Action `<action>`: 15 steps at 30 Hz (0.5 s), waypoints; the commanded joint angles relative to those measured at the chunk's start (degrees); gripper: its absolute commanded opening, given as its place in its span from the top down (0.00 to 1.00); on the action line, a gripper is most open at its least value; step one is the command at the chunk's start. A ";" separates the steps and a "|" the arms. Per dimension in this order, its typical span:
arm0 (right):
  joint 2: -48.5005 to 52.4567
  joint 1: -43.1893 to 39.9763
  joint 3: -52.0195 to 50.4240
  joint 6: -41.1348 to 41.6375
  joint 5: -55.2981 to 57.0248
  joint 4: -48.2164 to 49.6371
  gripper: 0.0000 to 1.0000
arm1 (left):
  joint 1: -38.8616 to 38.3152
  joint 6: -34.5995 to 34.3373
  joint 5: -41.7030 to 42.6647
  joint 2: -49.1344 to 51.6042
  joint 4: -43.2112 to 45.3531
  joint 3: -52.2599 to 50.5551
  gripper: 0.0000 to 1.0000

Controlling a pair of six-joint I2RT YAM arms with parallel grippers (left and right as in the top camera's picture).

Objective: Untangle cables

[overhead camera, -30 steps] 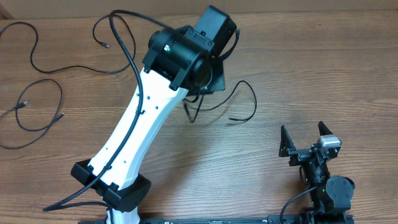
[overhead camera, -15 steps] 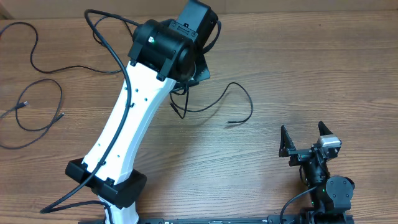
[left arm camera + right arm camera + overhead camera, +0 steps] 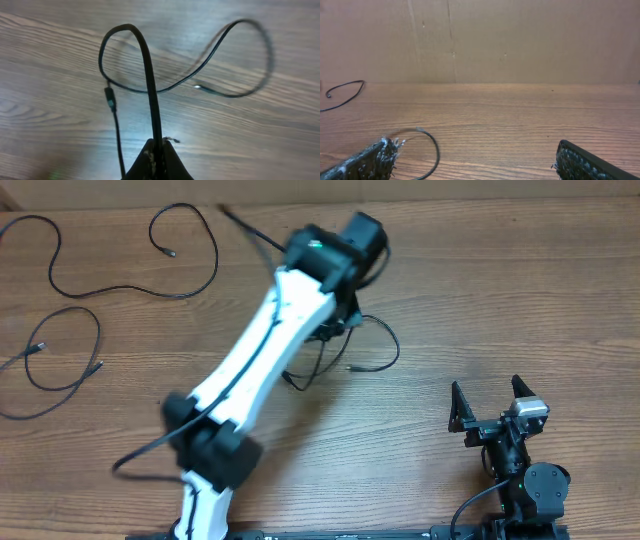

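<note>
My left gripper (image 3: 159,144) is shut on a thick black cable (image 3: 149,75), which rises from the jaws, bends over in a loop and ends in a connector (image 3: 109,97). A thinner stretch curves off in a wide loop (image 3: 260,55) to the right. In the overhead view this cable (image 3: 385,340) lies beneath the left wrist (image 3: 335,260), with its free end (image 3: 350,367) on the table. My right gripper (image 3: 490,408) is open and empty at the front right. Its fingers (image 3: 367,161) frame a cable end (image 3: 432,145) lying ahead.
Two more black cables lie at the far left: a long winding one (image 3: 120,290) and a smaller looped one (image 3: 60,350). A cardboard wall (image 3: 480,40) stands behind the table. Another cable end (image 3: 345,95) shows left in the right wrist view.
The left arm has swung, its wrist going left and then back right, and its elbow has shifted right. The held cable's loop and free end have moved slightly left. The right arm is still.
</note>
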 commanded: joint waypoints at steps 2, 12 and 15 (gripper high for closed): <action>-0.46 -0.11 -0.57 -0.33 0.50 0.20 0.00 | -1.27 -1.31 2.91 7.56 2.12 -0.85 0.96; -0.46 -0.11 -0.57 -0.33 0.52 0.20 0.00 | -1.42 2.60 13.35 17.35 10.38 -0.85 0.70; -0.46 -0.11 -0.57 -0.33 0.52 0.20 0.00 | -1.40 10.12 18.16 17.73 12.48 -0.85 0.44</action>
